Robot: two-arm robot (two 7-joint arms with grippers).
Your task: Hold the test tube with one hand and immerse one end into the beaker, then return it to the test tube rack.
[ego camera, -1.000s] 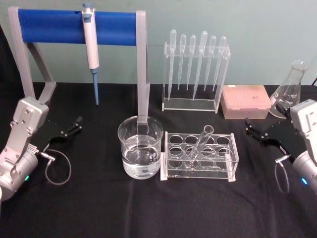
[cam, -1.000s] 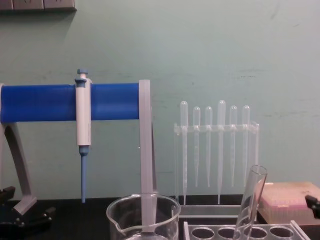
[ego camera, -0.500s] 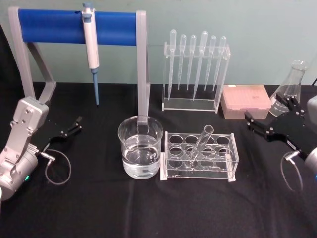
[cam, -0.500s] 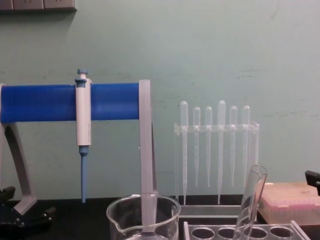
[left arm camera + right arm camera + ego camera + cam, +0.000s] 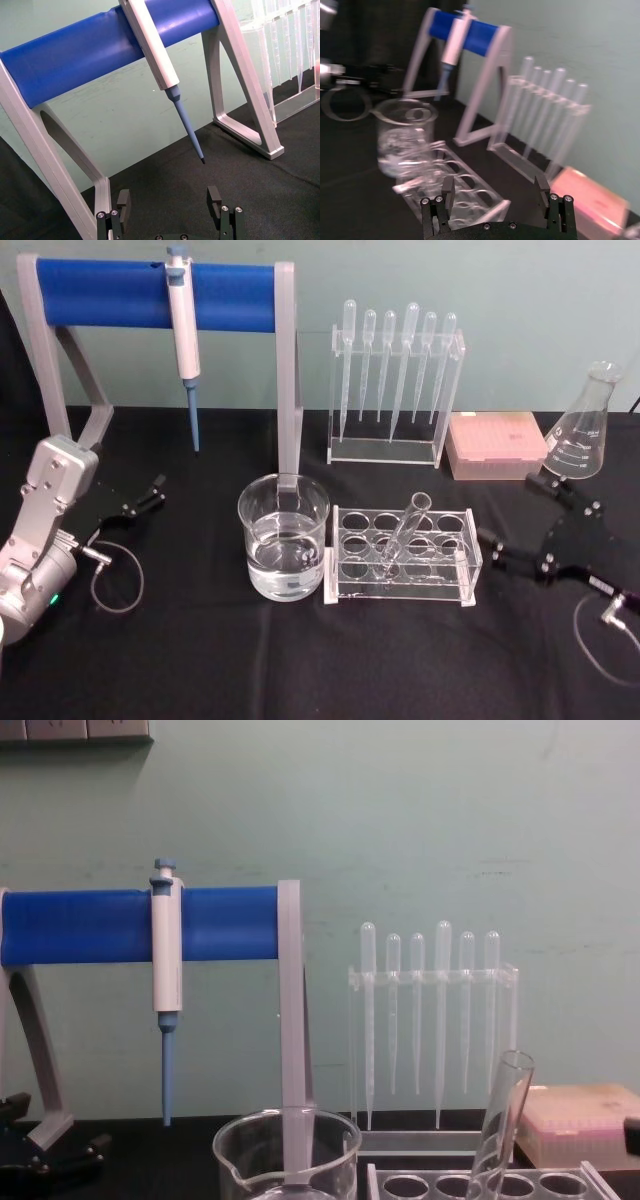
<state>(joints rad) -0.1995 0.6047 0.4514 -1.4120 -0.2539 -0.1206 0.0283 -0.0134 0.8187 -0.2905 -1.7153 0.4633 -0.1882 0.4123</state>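
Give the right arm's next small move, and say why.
Probably move the open right tool, now off the right end of the clear plastic rack, leftward to bracket the exposed upper part of the long clear glass test tube leaning in that rack. Nothing is held yet; the left tool sits parked far left.

A lab; beaker [image 5: 284,538], micropipette [image 5: 183,325], pipettes [image 5: 395,365], conical flask [image 5: 582,432].
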